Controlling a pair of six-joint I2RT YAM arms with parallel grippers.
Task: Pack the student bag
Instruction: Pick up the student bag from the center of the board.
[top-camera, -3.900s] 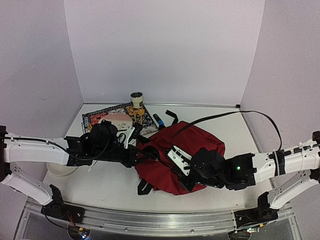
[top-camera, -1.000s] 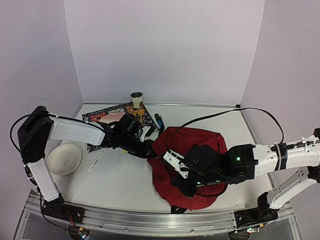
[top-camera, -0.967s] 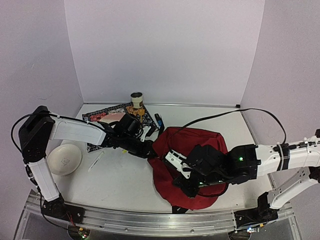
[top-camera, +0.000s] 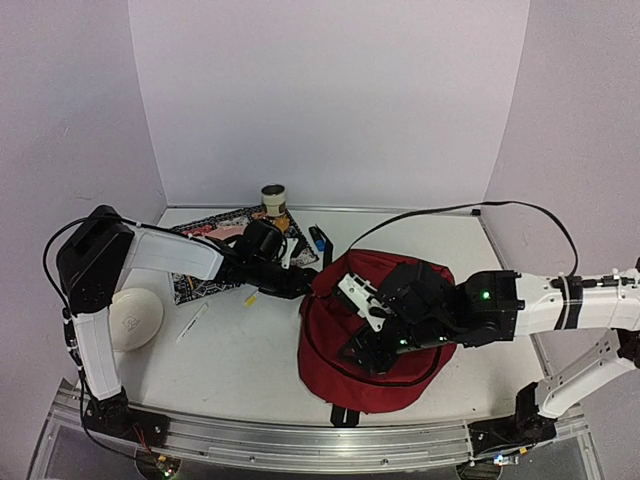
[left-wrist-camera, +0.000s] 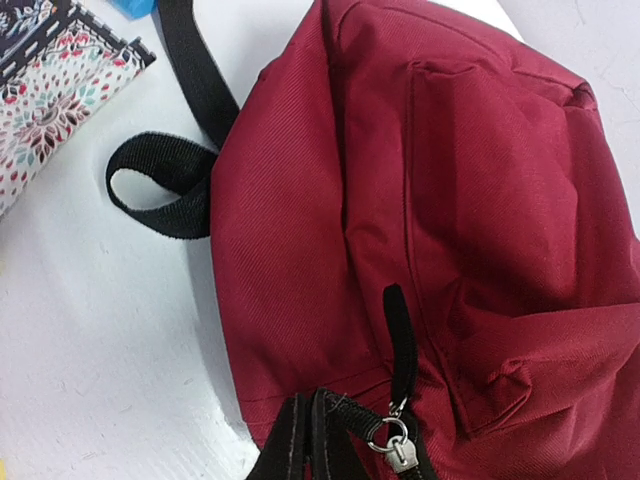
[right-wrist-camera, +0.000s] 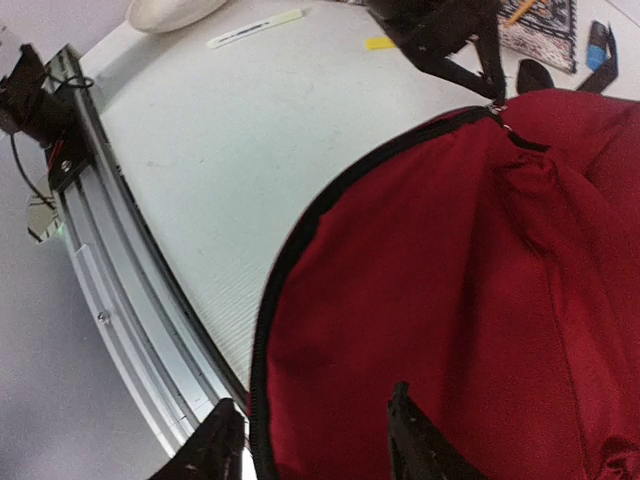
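Student bag: centre-right of the top view, on the worktop, zip apparently drawn shut. Left gripper pinched on the zip pull. Right gripper has fingers apart over the fabric, empty. We judge packing unfinished: notebook, pen and bowl lie outside, frame left.

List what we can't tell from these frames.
- Backpack contents: all views, red fabric covers the inside.
- Left gripper hold: left wrist view, the bottom edge crops the grip; top view, too dark.
- White strip left of the backpack: top view, too small to identify.
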